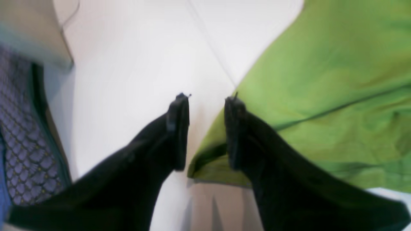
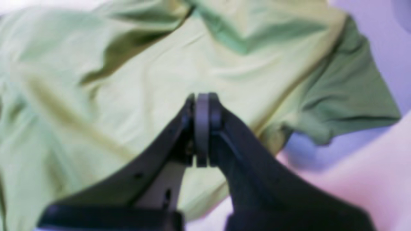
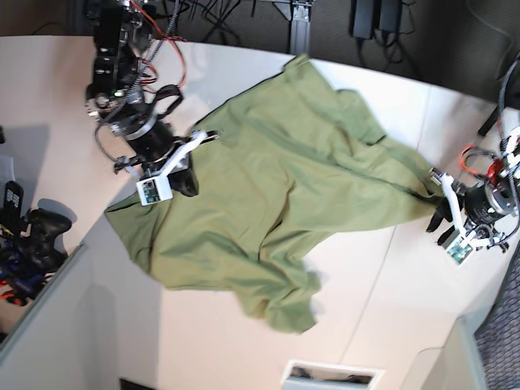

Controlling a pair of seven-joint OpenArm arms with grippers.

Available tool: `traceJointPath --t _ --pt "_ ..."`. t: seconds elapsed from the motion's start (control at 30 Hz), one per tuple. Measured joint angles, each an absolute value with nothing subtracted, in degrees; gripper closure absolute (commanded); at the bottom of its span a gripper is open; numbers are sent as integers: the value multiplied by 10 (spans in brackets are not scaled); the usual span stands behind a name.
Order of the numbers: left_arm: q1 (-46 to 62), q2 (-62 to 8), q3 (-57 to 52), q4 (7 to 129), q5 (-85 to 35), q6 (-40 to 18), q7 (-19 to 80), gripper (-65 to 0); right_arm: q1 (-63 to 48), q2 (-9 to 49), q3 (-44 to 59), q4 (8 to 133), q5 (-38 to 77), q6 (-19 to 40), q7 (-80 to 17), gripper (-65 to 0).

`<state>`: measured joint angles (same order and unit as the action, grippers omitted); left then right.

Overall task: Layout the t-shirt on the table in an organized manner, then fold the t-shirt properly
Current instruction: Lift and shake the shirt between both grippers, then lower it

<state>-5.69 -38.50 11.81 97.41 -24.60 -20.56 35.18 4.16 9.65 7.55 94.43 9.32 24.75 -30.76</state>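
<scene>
place: robotics lab | cues: bare cabling [image 3: 244,12] behind white table [image 3: 406,276] (curved edge), game controller [image 3: 45,231]

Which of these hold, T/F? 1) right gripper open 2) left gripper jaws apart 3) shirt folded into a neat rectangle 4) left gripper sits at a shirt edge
1) False: the right gripper is shut, its pads pressed together over the t-shirt.
2) True: the left gripper has a gap between its fingers.
3) False: the t-shirt lies spread and wrinkled on the table.
4) True: a shirt edge lies at its fingertips.
</scene>
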Motion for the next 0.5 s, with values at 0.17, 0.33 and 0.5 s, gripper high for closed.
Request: traceJointPath --t 0.17,0.33,0.5 --pt "-53 -353 118 973 -273 -228 356 -193 139 94 82 810 82 247 -287 0" --pt "-38 -321 119 956 -273 -230 355 -193 212 94 83 692 60 246 -270 0" --pt "-27 -296 119 911 -266 -232 350 -193 265 94 83 591 10 244 -241 0"
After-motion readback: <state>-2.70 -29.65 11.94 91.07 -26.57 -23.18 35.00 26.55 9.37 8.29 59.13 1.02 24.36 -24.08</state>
